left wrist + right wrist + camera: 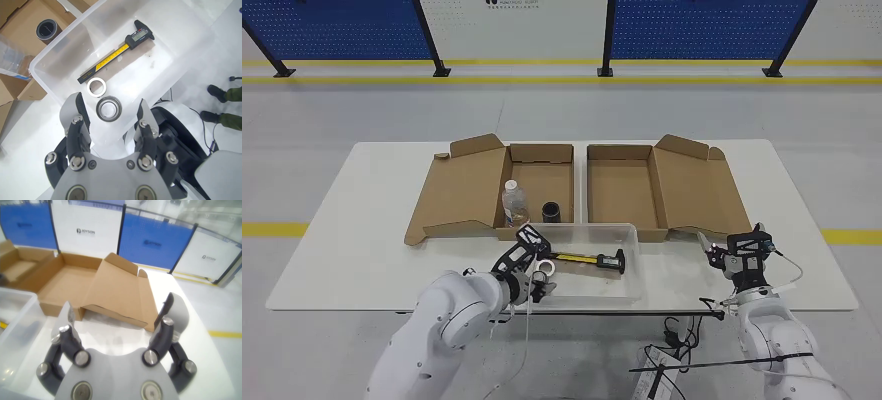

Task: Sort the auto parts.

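Observation:
A clear plastic bin (47,53) (634,285) near the table's front edge holds a yellow and black digital caliper (121,51) (587,260), a flat white ring (96,87) and a steel bearing cup (109,110). My left gripper (110,103) (532,262) hangs open right above the bearing cup, one finger on each side of it, nothing held. A black cylindrical part (46,30) (551,212) and a clear plastic bottle (514,203) stand in the left cardboard box (542,180). My right gripper (119,309) (732,250) rests open over the table, right of the bin.
The right cardboard box (622,190) (71,275) lies open with its lid flap (121,291) spread toward my right gripper. Blue and white fence panels (542,20) stand behind the table. A person's boots (215,92) stand on the floor by the table's front edge.

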